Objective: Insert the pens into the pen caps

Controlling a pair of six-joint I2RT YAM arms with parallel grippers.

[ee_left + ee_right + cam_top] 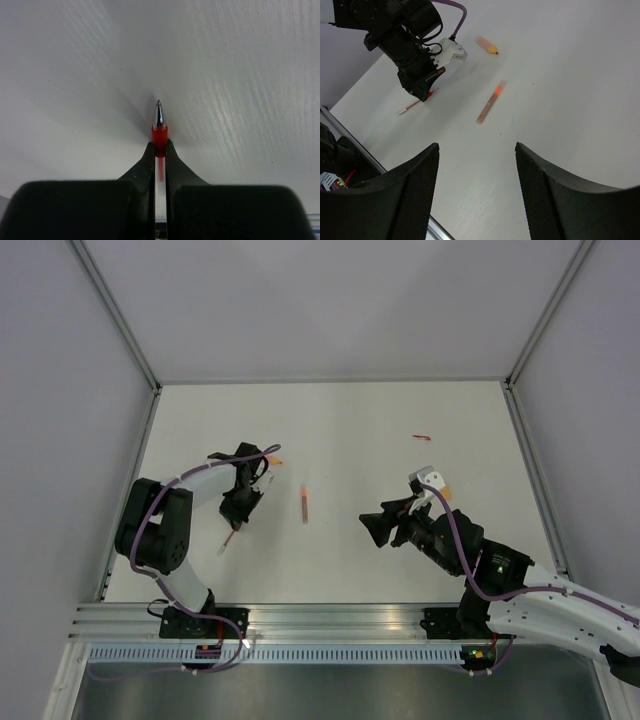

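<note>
Pinching the red pen (pixel 159 134) near its tip in our shut left gripper (pixel 159 152), we are risking its six-o'clock tail swinging; our right gripper (pixel 477 162) is gaping empty.

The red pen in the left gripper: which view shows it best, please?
Left wrist: the red pen is centred, tip sharp, in the left gripper. Top and right wrist views show only a thin sliver.

Under me lies a white table (pixel 350 560), finely grained. Pale grey walls (pixel 330 300) close it on three sides, metal struts (pixel 115 315) at the far corners, an aluminium rail (pixel 340 618) along my near edge
</note>
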